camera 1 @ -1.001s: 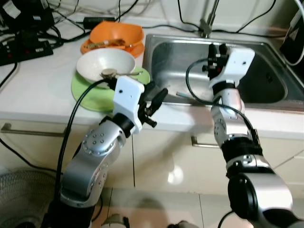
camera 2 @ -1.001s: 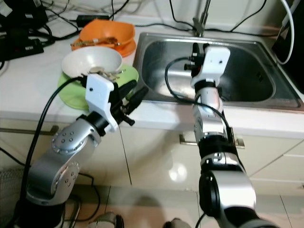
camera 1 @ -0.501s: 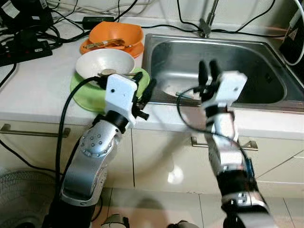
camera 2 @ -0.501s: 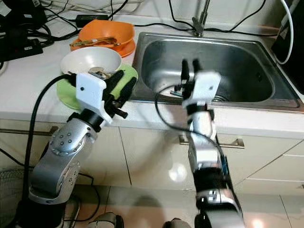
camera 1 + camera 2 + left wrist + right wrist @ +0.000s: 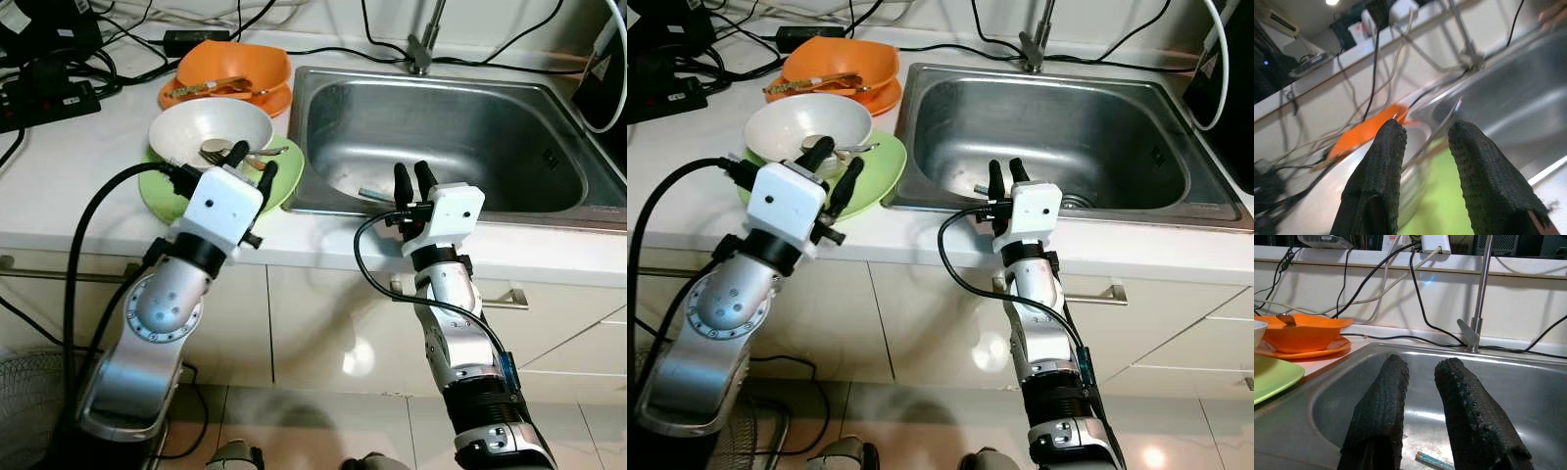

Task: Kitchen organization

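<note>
both grippers hung empty at the counter's front edge, dishes not yet touched.

the left gripper [image 5: 250,168] had its fingers parted and grasping nothing, just over the near rim of the green plate [image 5: 282,179], which carried the white bowl [image 5: 209,130] and a fork [image 5: 250,154]. the right gripper [image 5: 410,180] had its fingers slightly apart, empty, at the sink [image 5: 509,201] lip above a thin utensil [image 5: 1434,461]. a low reach by the left arm could likely nudge the plate and tip the stack; the orange bowl [image 5: 235,69] sat behind.

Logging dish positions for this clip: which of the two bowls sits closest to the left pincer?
The white bowl, resting on the green plate just beyond the left pincer. The orange bowl stands farther back on its orange plate, near the wall.
</note>
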{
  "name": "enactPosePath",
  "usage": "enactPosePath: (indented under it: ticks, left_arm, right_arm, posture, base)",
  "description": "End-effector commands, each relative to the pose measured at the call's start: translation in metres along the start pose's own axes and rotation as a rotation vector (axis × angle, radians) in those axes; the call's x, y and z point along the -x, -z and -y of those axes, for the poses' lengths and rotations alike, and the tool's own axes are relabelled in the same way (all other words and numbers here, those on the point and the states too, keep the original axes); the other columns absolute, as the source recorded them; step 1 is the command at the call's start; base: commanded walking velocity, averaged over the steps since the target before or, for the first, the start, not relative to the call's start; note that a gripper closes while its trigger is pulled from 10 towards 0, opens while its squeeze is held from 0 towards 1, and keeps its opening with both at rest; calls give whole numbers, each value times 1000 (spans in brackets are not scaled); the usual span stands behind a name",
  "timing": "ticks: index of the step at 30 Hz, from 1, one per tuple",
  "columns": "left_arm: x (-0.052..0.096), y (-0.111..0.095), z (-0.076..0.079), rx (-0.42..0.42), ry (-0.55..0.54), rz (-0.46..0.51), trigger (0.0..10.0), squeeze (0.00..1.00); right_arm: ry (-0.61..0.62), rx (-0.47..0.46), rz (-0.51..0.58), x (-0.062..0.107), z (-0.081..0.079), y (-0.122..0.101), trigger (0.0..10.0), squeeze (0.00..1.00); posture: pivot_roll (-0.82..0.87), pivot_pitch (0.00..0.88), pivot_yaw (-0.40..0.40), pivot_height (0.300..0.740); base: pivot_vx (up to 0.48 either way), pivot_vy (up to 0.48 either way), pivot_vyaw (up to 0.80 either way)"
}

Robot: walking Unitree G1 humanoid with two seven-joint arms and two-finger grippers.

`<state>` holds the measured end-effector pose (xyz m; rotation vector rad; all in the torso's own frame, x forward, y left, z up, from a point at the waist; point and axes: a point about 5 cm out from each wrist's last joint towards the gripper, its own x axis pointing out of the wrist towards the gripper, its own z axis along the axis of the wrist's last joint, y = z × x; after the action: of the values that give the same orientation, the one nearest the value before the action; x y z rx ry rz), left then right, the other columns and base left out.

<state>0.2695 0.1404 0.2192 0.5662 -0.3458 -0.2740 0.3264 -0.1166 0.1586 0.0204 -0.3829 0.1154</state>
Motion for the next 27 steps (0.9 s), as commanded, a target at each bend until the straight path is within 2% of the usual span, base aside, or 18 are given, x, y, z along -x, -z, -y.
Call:
enactPosePath:
  ticks: [1, 9, 21, 27]
  left_arm:
    - [3, 6, 0, -42, 19, -15, 10000, 0]
    - [3, 23, 1, -96, 63, -53, 10000, 0]
    - [-15, 28, -3, -224, 99, -17, 10000, 0]
    - [-22, 30, -3, -229, 112, -9, 10000, 0]
  right_arm:
    - [2, 11, -11, 1, 1, 2, 10000, 0]
    - [4, 24, -40, 5, 3, 10, 10000, 0]
    - [8, 13, -46, 5, -1, 14, 10000, 0]
    - [9, 8, -50, 7, -3, 15, 10000, 0]
  posture:
    - [79, 91, -53, 718]
    - [78, 86, -50, 718]
    - [71, 67, -36, 718]
    - [63, 63, -29, 718]
  base:
    - [0, 0, 0]
    - [0, 0, 0]
    - [0, 0, 0]
    - [0, 0, 0]
